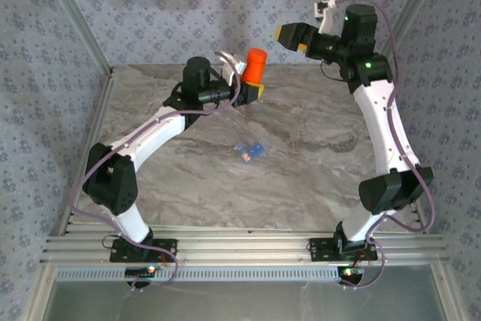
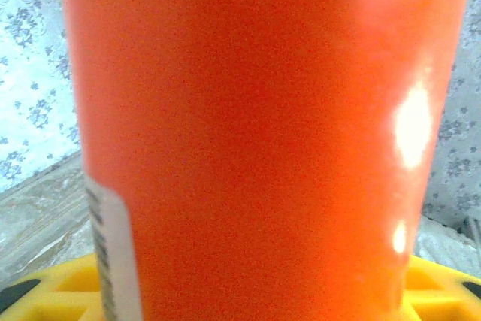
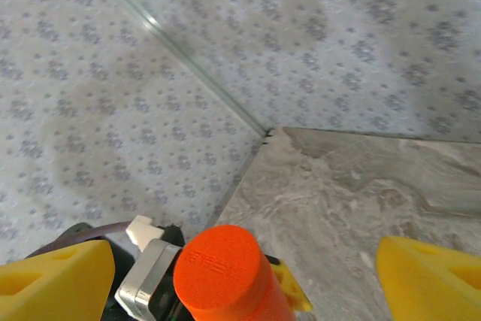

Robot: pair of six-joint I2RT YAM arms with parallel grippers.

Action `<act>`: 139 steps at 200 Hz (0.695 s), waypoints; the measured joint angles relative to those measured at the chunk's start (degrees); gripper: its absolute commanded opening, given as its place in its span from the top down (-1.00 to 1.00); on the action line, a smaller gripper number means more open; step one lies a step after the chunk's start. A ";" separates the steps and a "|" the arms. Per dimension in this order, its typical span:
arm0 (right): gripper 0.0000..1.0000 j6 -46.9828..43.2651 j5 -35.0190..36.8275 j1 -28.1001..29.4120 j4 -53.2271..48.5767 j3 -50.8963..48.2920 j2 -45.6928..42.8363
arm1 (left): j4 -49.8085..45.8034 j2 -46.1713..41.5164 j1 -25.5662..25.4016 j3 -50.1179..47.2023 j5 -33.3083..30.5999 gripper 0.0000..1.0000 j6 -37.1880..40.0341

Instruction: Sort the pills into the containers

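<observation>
The containers, a small translucent blue pill box (image 1: 252, 147), lie in the middle of the table. A tiny orange pill (image 1: 245, 157) sits at its near end. My left gripper (image 1: 251, 86) is at the back of the table, shut on an upright orange bottle (image 1: 256, 65) with its cap on. In the left wrist view the bottle (image 2: 248, 133) stands between the yellow fingers (image 2: 64, 287). My right gripper (image 1: 288, 34) hangs open, high and to the right of the bottle. Its yellow fingertips (image 3: 56, 280) are wide apart, with the bottle cap (image 3: 219, 267) below them.
The marble table (image 1: 316, 148) is walled by patterned panels at the back and both sides. Metal rails (image 1: 240, 249) run along the near edge. The left arm's wrist (image 3: 146, 280) sits just left of the bottle.
</observation>
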 measured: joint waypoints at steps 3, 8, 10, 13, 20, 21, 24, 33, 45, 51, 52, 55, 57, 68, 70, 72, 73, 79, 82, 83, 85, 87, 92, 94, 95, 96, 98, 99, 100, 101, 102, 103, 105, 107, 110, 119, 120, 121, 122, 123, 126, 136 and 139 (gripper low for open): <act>-0.84 -0.81 -0.76 0.15 -0.28 0.68 0.61 | -0.15 0.00 -0.02 0.13 0.22 1.00 -0.04; -0.83 -1.55 -1.55 0.35 -0.83 1.49 1.31 | -0.26 0.00 0.00 0.31 0.66 1.00 -0.26; -0.83 -2.12 -1.88 0.46 -1.16 1.88 1.66 | -0.28 0.00 0.00 0.35 0.74 1.00 -0.33; -0.83 -2.73 -2.29 0.63 -1.64 2.45 2.12 | -0.31 0.00 0.00 0.48 1.03 1.00 -0.46; -0.83 -4.04 -3.23 1.03 -2.73 3.67 3.17 | -0.39 0.00 0.00 0.68 1.40 1.00 -0.63; -0.83 -4.31 -3.32 1.09 -2.91 3.87 3.34 | -0.39 0.00 -0.02 0.70 1.46 1.00 -0.66; -0.84 -4.92 -3.58 1.31 -3.30 4.33 3.76 | -0.39 0.00 0.00 0.76 1.64 1.00 -0.76; -0.83 -6.38 -4.17 1.84 -4.72 5.51 4.74 | -0.61 0.02 0.00 1.05 2.19 1.00 -1.07; -0.82 -8.22 -4.79 2.49 -6.82 6.91 5.79 | -0.72 0.02 -0.02 1.31 2.71 1.00 -1.29; -0.82 -8.98 -4.92 2.78 -7.65 7.52 6.21 | -0.74 0.02 -0.02 1.42 2.86 1.00 -1.33; -0.81 -9.09 -4.96 2.84 -7.87 7.67 6.29 | -0.74 0.04 -0.02 1.42 2.86 1.00 -1.36; -0.81 -9.42 -5.05 2.99 -8.22 7.91 6.47 | -0.74 0.02 -0.02 1.44 2.91 1.00 -1.49; -0.81 -9.70 -5.09 3.10 -8.48 8.11 6.58 | -0.76 0.04 -0.02 1.46 2.99 1.00 -1.49; -0.80 -10.69 -5.33 3.54 -9.62 8.72 6.97 | -0.83 0.04 -0.02 1.51 3.28 1.00 -1.53; -0.79 -10.86 -5.38 3.58 -9.75 8.79 7.02 | -0.85 0.04 -0.02 1.51 3.32 1.00 -1.55; -0.79 -10.97 -5.42 3.67 -9.92 8.85 7.06 | -0.87 0.04 0.00 1.51 3.41 1.00 -1.55; -0.79 -11.06 -5.44 3.72 -10.05 8.87 7.10 | -0.87 0.04 -0.02 1.51 3.43 1.00 -1.55; -0.79 -11.54 -5.62 3.87 -10.49 9.01 7.15 | -1.01 0.04 0.00 1.51 3.58 1.00 -1.60; -0.79 -11.78 -5.70 3.93 -10.78 9.07 7.23 | -1.05 0.04 -0.02 1.53 3.67 1.00 -1.68; -0.78 -11.82 -5.73 3.96 -10.84 9.09 7.23 | -1.07 0.04 -0.02 1.51 3.69 1.00 -1.70; -0.78 -11.96 -5.75 4.00 -11.02 9.18 7.23 | -1.09 0.04 -0.02 1.51 3.72 1.00 -1.70; -0.78 -12.04 -5.79 4.07 -11.21 9.20 7.26 | -1.09 0.04 -0.02 1.51 3.74 1.00 -1.70; -0.78 -12.41 -5.81 4.20 -11.65 9.27 7.30 | -1.11 0.07 -0.02 1.51 3.74 1.00 -1.73; -0.77 -12.44 -5.81 4.24 -11.74 9.29 7.32 | -1.14 0.07 -0.02 1.51 3.74 1.00 -1.73; -0.77 -12.57 -5.84 4.28 -11.82 9.29 7.34 | -1.14 0.07 -0.02 1.51 3.74 1.00 -1.73; -0.77 -12.66 -5.84 4.28 -11.89 9.29 7.34 | -1.14 0.07 -0.02 1.53 3.74 1.00 -1.73; -0.77 -12.83 -5.84 4.33 -12.02 9.29 7.34 | -1.16 0.07 -0.02 1.53 3.74 1.00 -1.73; -0.76 -12.83 -5.86 4.33 -12.09 9.29 7.34 | -1.18 0.07 -0.02 1.51 3.76 1.00 -1.73; -0.76 -12.85 -5.84 4.35 -12.22 9.31 7.34 | -1.18 0.07 -0.02 1.51 3.74 1.00 -1.73; -0.76 -12.87 -5.84 4.37 -12.26 9.31 7.34 | -1.20 0.07 -0.02 1.51 3.76 1.00 -1.73; -0.76 -12.92 -5.84 4.39 -12.28 9.33 7.34 | -1.20 0.07 -0.02 1.53 3.76 1.00 -1.75; -0.76 -13.07 -5.84 4.44 -12.41 9.33 7.34 | -1.20 0.07 -0.02 1.53 3.76 1.00 -1.73; -0.76 -13.18 -5.84 4.50 -12.50 9.35 7.37 | -1.22 0.07 -0.02 1.53 3.76 1.00 -1.73; -0.75 -13.25 -5.84 4.55 -12.66 9.35 7.37 | -1.25 0.07 -0.02 1.53 3.76 1.00 -1.73; -0.75 -13.40 -5.84 4.57 -12.81 9.38 7.41 | -1.27 0.07 -0.02 1.53 3.76 1.00 -1.73; -0.73 -13.66 -5.84 4.72 -13.11 9.38 7.50 | -1.29 0.07 -0.02 1.53 3.76 1.00 -1.75; -0.73 -13.66 -5.84 4.74 -13.14 9.38 7.50 | -1.31 0.07 -0.02 1.53 3.76 1.00 -1.75; -0.73 -13.68 -5.84 4.76 -13.18 9.38 7.52 | -1.29 0.07 -0.02 1.53 3.76 1.00 -1.75; -0.72 -13.73 -5.84 4.79 -13.25 9.38 7.52 | -1.29 0.07 -0.02 1.53 3.76 1.00 -1.75; -0.72 -13.75 -5.84 4.81 -13.25 9.38 7.52 | -1.31 0.07 -0.02 1.53 3.76 1.00 -1.75; -0.71 -13.86 -5.86 4.85 -13.35 9.38 7.56 | -1.31 0.07 -0.02 1.53 3.76 1.00 -1.75; -0.67 -14.05 -5.84 5.03 -13.60 9.38 7.65 | -1.31 0.07 -0.02 1.53 3.78 1.00 -1.75; -0.65 -14.14 -5.84 5.07 -13.64 9.38 7.67 | -1.31 0.07 -0.02 1.53 3.78 1.00 -1.75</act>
